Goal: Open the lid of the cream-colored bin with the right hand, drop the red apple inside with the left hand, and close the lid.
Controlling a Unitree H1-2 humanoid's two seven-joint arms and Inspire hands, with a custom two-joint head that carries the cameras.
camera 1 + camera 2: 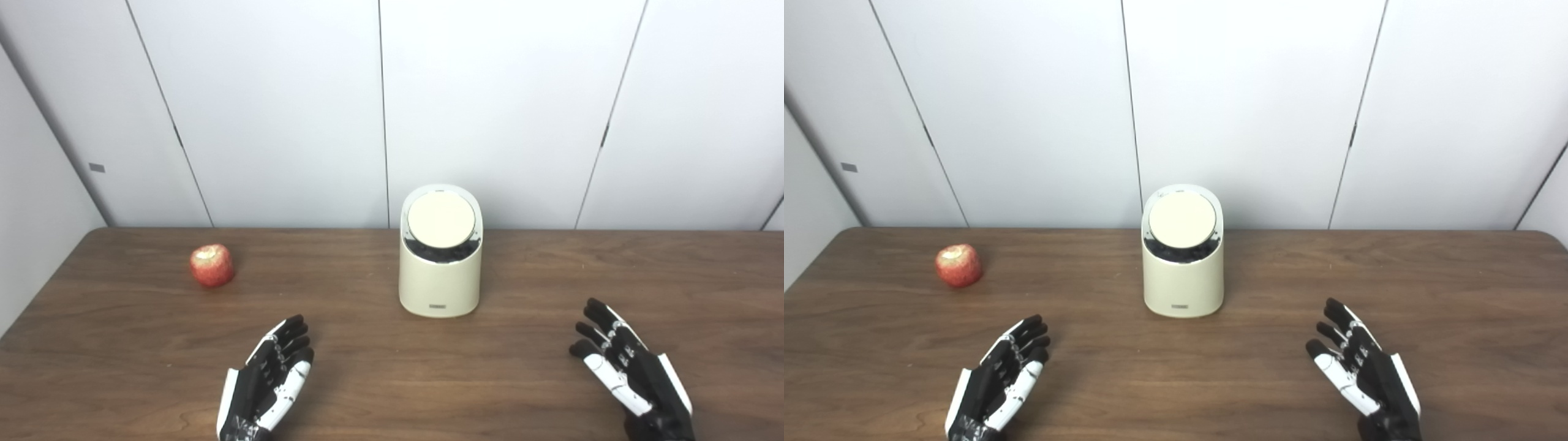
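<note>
On the brown wooden table [122, 343], the cream-colored cylindrical bin [440, 275] stands mid-table near the back edge; the red apple [212, 266] lies well to its left.

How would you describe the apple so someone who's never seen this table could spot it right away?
Start at the cream-colored bin standing mid-table near the back edge. Look left of it, beyond the left hand: the apple sits alone, small, round, the only red thing there.
</note>
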